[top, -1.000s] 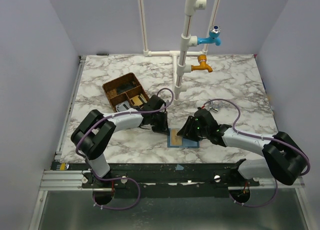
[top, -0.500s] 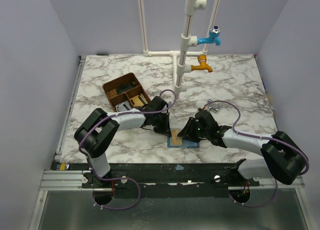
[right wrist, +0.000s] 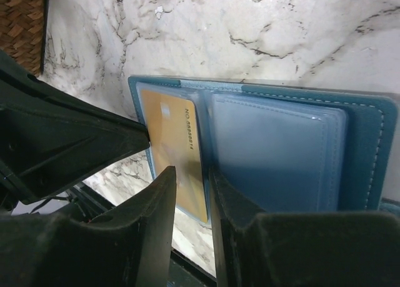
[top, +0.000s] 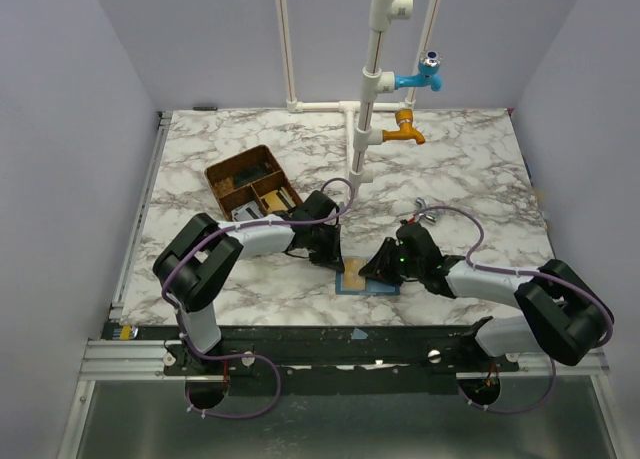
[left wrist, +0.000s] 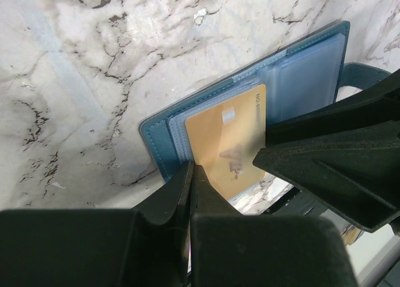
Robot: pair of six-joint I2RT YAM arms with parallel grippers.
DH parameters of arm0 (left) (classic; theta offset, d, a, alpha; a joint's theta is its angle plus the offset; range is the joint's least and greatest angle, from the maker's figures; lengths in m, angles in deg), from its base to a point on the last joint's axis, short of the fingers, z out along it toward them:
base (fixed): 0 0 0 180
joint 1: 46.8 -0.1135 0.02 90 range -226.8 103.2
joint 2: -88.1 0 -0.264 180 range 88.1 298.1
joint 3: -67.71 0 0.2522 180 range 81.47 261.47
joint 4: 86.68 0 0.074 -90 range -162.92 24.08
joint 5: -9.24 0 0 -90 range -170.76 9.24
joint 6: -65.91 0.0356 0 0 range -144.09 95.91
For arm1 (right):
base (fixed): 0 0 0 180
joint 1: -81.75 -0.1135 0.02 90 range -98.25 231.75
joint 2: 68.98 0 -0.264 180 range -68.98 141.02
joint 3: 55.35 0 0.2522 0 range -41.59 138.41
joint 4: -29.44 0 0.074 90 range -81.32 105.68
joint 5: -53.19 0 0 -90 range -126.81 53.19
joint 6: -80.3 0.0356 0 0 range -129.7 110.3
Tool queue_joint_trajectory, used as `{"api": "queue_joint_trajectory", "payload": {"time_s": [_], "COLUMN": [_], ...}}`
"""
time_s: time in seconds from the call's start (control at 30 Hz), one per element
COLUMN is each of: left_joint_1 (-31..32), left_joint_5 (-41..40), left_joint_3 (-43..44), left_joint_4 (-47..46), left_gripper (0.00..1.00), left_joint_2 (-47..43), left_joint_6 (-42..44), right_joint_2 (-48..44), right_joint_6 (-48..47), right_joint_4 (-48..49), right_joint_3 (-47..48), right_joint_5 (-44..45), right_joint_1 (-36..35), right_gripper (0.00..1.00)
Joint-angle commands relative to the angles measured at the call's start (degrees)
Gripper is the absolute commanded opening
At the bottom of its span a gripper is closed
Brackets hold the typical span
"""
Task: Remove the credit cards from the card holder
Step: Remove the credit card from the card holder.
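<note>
Here's the holder [top: 367, 278], lying open and flat on the counter [top: 480, 179], with a gold card [top: 353, 275] in its left pocket. The left gripper [top: 335, 262] is at the holder's left edge. Its jaws are pressed fully together, gripping nothing, with the tip down right by the card's left edge. The right gripper [top: 368, 271] comes in over the holder's middle, jaws only a narrow gap apart, and the card's inner edge shows in that gap. I cannot tell whether they pinch it. Beyond the holder, to the left, sits a brown tray [top: 252, 184].
</note>
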Motion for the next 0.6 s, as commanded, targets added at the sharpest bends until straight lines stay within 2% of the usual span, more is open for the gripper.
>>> {"api": "queue_joint_trajectory", "payload": {"time_s": [0.0, 0.57], "left_joint_1": [1.09, 1.09], "left_joint_5": [-2.06, -3.08], "left_joint_3": [1.06, 1.14], "left_joint_4": [2.07, 3.40], "left_gripper": [0.00, 0.00], "left_joint_2": [2.28, 3.00], "left_joint_6": [-0.29, -0.62], "right_joint_2": [0.89, 2.26], "right_joint_6": [0.81, 2.67], "right_joint_4": [3.40, 10.25], "right_joint_3": [-2.10, -4.50], "right_joint_5": [-2.27, -5.61], "right_joint_1": [0.96, 2.51], "right_gripper": [0.29, 0.11]}}
